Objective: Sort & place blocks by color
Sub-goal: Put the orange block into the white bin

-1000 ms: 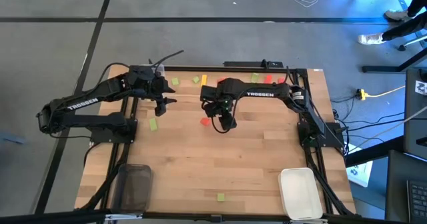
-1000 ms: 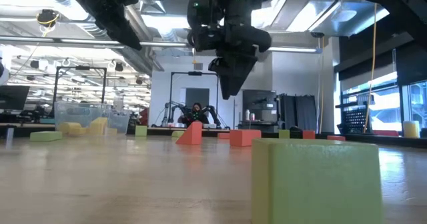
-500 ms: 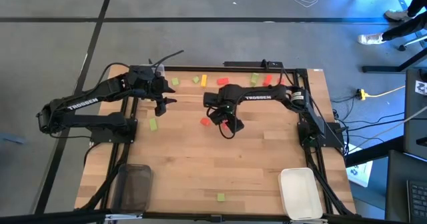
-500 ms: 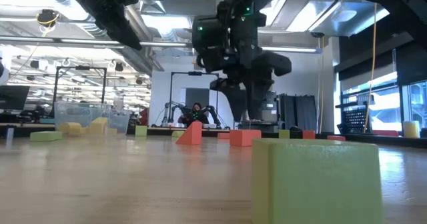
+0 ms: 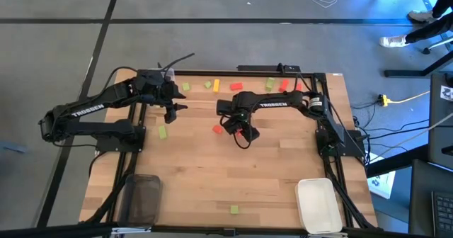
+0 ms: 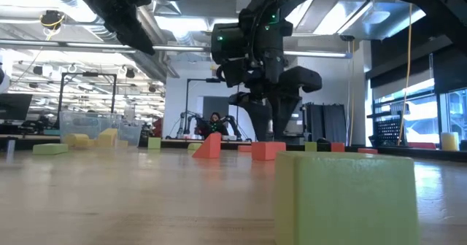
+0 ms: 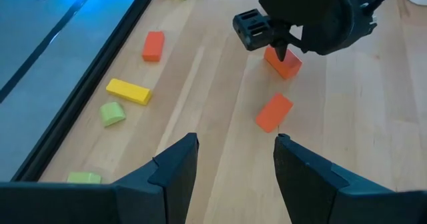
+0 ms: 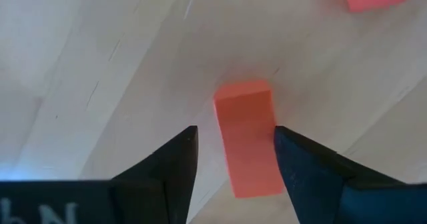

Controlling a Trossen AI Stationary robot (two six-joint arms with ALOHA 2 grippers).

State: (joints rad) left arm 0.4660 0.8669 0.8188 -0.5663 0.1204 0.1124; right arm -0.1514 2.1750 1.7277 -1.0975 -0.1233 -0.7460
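- Right gripper (image 8: 233, 159), fingers spread wide, straddles a red block (image 8: 245, 136) lying on the wooden table (image 5: 269, 174), not gripping it.
- Left gripper (image 7: 235, 167) hovers open, holding nothing, near the table's far-left edge.

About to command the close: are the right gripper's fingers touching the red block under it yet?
Cannot tell. In the right wrist view the red block lies between the right gripper's open fingers, its edge flush with one finger; no view settles contact.

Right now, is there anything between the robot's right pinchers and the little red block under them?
Nothing. In the right wrist view the small red rectangular block lies on bare wood, framed by the open right gripper, with only air between them.
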